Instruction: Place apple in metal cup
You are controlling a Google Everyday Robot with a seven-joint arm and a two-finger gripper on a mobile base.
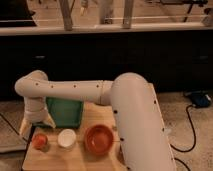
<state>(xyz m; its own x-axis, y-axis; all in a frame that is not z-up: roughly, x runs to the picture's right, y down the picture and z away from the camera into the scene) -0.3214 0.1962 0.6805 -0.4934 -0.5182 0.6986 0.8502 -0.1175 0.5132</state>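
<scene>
- Apple (40, 141): reddish-orange and round, at the front left corner of the surface (75, 161). It shows no long axis, and I cannot tell which way its stem points.
- Cup (66, 138): pale and upright with its open mouth upward, just to the right of the apple and apart from it. I cannot tell its material from this view.
- Bowl (99, 139): orange-red with its open side up, to the right of the cup and near it.
- Bin (65, 112): green and box-shaped, behind the cup and partly hidden by the arm.
- Surface: a light wooden top that carries all four items.
- Arm (135, 120): white. A thick segment rises from the lower right, a slimmer segment runs level to the left across the bin, and it bends at a rounded elbow (31, 84) and drops straight down.
- Hand (31, 130): pointing down at the left edge of the surface, just above and to the left of the apple. It is spread and not holding the fruit.
- Floor: a black cable (191, 127) trails at the right, near a blue object (201, 99).
</scene>
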